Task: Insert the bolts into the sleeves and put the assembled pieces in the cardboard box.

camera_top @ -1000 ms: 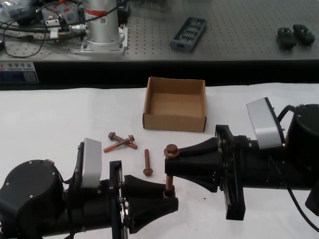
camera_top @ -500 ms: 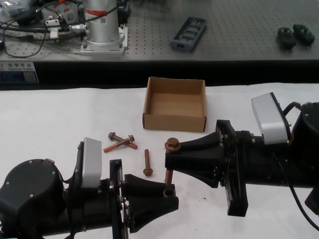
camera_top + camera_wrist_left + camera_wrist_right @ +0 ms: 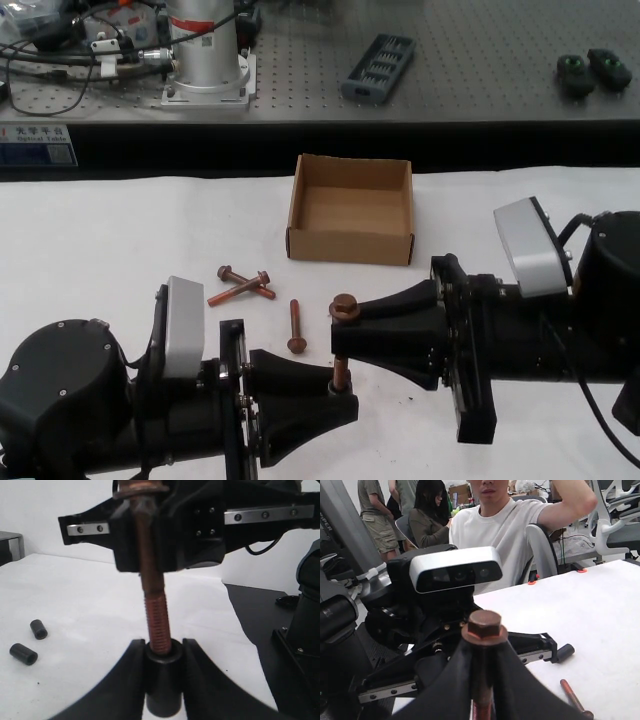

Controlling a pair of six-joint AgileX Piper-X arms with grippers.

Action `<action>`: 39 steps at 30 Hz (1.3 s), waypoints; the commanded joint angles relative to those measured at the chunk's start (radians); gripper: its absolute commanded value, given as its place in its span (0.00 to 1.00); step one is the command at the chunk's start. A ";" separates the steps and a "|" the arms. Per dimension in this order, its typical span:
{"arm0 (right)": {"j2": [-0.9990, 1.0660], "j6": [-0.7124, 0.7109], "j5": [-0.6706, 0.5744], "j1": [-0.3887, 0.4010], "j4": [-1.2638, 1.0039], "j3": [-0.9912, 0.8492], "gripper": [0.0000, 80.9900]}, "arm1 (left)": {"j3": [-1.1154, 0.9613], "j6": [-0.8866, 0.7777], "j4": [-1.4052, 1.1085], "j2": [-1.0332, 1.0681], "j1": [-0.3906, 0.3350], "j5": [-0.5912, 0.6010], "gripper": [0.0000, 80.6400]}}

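Mid-insertion. Right gripper (image 3: 338,335) fingers are clamped on the bolt (image 3: 152,595) below its head. Left gripper (image 3: 162,649) fingers are closed around the upright sleeve (image 3: 161,690). Bolt tip sits in the sleeve mouth, above the desk (image 3: 120,230), near the cardboard box (image 3: 350,246). Next I'd press straight down, axes aligned.

Bolt (image 3: 150,580) tip in sleeve (image 3: 162,682); cardboard box (image 3: 349,246) behind; loose bolts (image 3: 245,284) left.

— What sort of place are you working in?
— A lab, as I see it; at the back stands a metal table (image 3: 480,60) drilled with a grid of holes, cables (image 3: 50,47) and a steel column (image 3: 205,40) on it; office chairs (image 3: 611,517) beyond.
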 commanded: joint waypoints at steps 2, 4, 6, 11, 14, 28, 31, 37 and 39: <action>0.000 -0.012 -0.009 -0.007 0.003 -0.001 0.09 | -0.008 0.010 -0.020 -0.008 0.003 0.009 0.01; 0.000 -0.033 -0.009 -0.007 0.023 -0.001 0.09 | -0.008 0.010 -0.020 -0.008 0.003 0.009 0.01; 0.000 -0.062 -0.004 -0.007 0.055 -0.001 0.09 | -0.008 0.010 -0.020 -0.008 0.003 0.009 0.01; 0.000 -0.103 0.010 -0.007 0.120 -0.001 0.09 | -0.008 0.007 -0.023 -0.008 0.003 0.009 0.01; 0.000 -0.105 0.010 -0.007 0.146 -0.001 0.09 | -0.008 -0.007 -0.041 -0.008 0.003 0.009 0.01; 0.000 -0.133 -0.017 -0.007 0.234 -0.001 0.09 | -0.008 -0.150 -0.189 -0.008 0.003 0.098 0.01; 0.000 -0.133 -0.017 -0.007 0.240 -0.001 0.09 | -0.008 -0.179 -0.218 -0.008 0.003 0.101 0.01; 0.000 -0.142 -0.015 -0.007 0.263 -0.001 0.09 | -0.008 -0.200 -0.222 -0.008 0.003 0.116 0.01; 0.000 -0.142 -0.012 -0.007 0.263 -0.001 0.09 | -0.008 -0.200 -0.222 -0.008 0.003 0.116 0.01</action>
